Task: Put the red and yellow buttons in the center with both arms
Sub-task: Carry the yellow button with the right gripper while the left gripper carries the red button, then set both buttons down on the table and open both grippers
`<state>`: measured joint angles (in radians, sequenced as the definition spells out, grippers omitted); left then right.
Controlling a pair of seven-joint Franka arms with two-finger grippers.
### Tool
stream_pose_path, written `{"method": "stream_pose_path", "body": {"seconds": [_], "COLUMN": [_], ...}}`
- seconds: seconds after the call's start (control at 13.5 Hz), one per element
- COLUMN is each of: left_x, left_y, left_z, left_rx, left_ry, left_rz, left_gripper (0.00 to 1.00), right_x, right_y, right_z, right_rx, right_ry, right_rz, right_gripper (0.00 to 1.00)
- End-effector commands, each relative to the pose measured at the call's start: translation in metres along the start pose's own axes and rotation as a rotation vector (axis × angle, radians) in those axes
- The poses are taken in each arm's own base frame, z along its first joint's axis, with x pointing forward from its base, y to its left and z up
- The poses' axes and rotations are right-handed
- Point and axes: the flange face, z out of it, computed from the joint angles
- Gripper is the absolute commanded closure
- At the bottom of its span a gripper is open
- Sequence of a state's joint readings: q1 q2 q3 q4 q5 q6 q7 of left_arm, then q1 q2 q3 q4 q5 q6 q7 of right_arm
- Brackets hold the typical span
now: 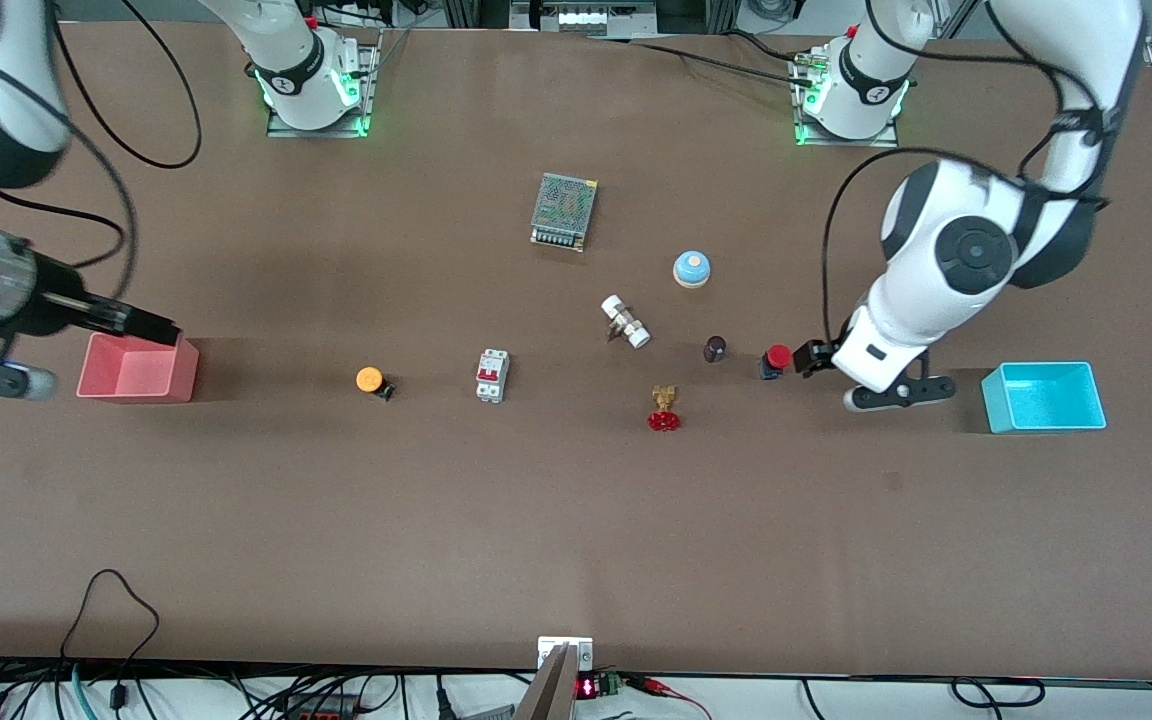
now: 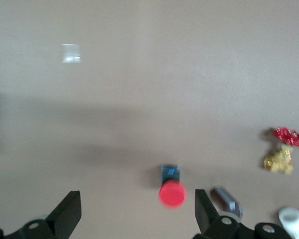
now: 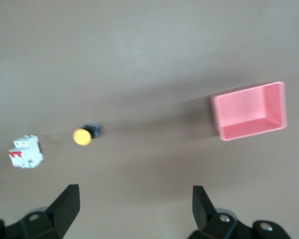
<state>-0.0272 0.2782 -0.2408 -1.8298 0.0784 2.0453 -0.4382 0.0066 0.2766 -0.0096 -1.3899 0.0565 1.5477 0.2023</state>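
The red button (image 1: 778, 357) stands upright on the brown tabletop (image 1: 576, 500), toward the left arm's end. My left gripper (image 1: 808, 357) is well above the table and open. In the left wrist view the red cap (image 2: 172, 193) lies between the open fingers, close to one fingertip (image 2: 201, 209); the left gripper (image 2: 135, 214) holds nothing. The yellow button (image 1: 370, 379) lies toward the right arm's end and shows in the right wrist view (image 3: 82, 136). My right gripper (image 1: 161, 330) hangs high over the pink bin (image 1: 139, 368), open and empty (image 3: 134, 206).
Between the buttons are a white circuit breaker (image 1: 492, 376), a red handwheel valve (image 1: 664, 409), a small dark cylinder (image 1: 714, 348) and a white cylinder (image 1: 626, 321). A blue-domed bell (image 1: 692, 268) and a metal power supply (image 1: 564, 211) lie farther from the camera. A blue bin (image 1: 1044, 396) stands at the left arm's end.
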Motion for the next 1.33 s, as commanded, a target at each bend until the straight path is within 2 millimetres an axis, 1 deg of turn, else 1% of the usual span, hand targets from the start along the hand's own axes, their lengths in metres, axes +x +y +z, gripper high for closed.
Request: {"method": "stream_pose_path", "body": {"seconds": [0.0, 0.07, 0.15, 0.22, 0.3, 0.37, 0.44, 0.52, 0.59, 0.67, 0.74, 0.81, 0.96, 1.11, 1.19, 1.26], "left_x": [0.023, 0.029, 0.032, 0.036, 0.040, 0.042, 0.044, 0.043, 0.041, 0.040, 0.038, 0.036, 0.029, 0.029, 0.032, 0.031], "left_y": [-0.018, -0.034, -0.048, -0.061, -0.076, -0.090, -0.107, -0.122, -0.133, -0.141, -0.143, -0.148, -0.145, -0.147, -0.153, -0.153], "left_z": [-0.063, -0.076, -0.085, -0.097, -0.113, -0.129, -0.141, -0.152, -0.161, -0.174, -0.183, -0.186, -0.186, -0.193, -0.193, -0.193], "left_rx": [0.018, 0.018, 0.020, 0.018, 0.016, 0.014, 0.012, 0.012, 0.012, 0.012, 0.013, 0.031, 0.091, 0.085, 0.079, 0.072], "left_ry": [-0.027, -0.030, -0.040, -0.038, -0.038, -0.040, -0.047, -0.065, -0.079, -0.083, -0.083, -0.094, -0.133, -0.126, -0.123, -0.110], "left_rz": [0.063, 0.091, 0.126, 0.153, 0.183, 0.219, 0.246, 0.253, 0.250, 0.246, 0.247, 0.254, 0.277, 0.275, 0.265, 0.265], "left_gripper": [0.00, 0.00, 0.00, 0.00, 0.00, 0.00, 0.00, 0.00, 0.00, 0.00, 0.00, 0.00, 0.00, 0.00, 0.00, 0.00], "right_x": [-0.017, -0.018, -0.025, -0.032, -0.040, -0.053, -0.064, -0.076, -0.085, -0.089, -0.089, -0.089, -0.089, -0.091, -0.091, -0.088], "right_y": [0.050, 0.061, 0.072, 0.074, 0.071, 0.069, 0.068, 0.071, 0.072, 0.077, 0.078, 0.079, 0.079, 0.079, 0.079, 0.078], "right_z": [-0.021, -0.025, -0.032, -0.035, -0.036, -0.034, -0.030, -0.027, -0.023, -0.023, -0.026, -0.031, -0.040, -0.042, -0.043, -0.043], "right_rx": [0.014, 0.018, 0.016, 0.012, -0.009, -0.036, -0.035, -0.033, -0.031, -0.030, -0.030, -0.029, -0.029, -0.028, -0.029, -0.029], "right_ry": [-0.002, 0.004, 0.018, 0.027, 0.025, 0.017, 0.047, 0.073, 0.072, 0.068, 0.072, 0.080, 0.097, 0.086, 0.091, 0.095], "right_rz": [-0.089, -0.131, -0.141, -0.139, -0.148, -0.150, -0.156, -0.157, -0.155, -0.146, -0.145, -0.143, -0.150, -0.148, -0.147, -0.145], "right_gripper": [0.00, 0.00, 0.00, 0.00, 0.00, 0.00, 0.00, 0.00, 0.00, 0.00, 0.00, 0.00, 0.00, 0.00, 0.00, 0.00]}}
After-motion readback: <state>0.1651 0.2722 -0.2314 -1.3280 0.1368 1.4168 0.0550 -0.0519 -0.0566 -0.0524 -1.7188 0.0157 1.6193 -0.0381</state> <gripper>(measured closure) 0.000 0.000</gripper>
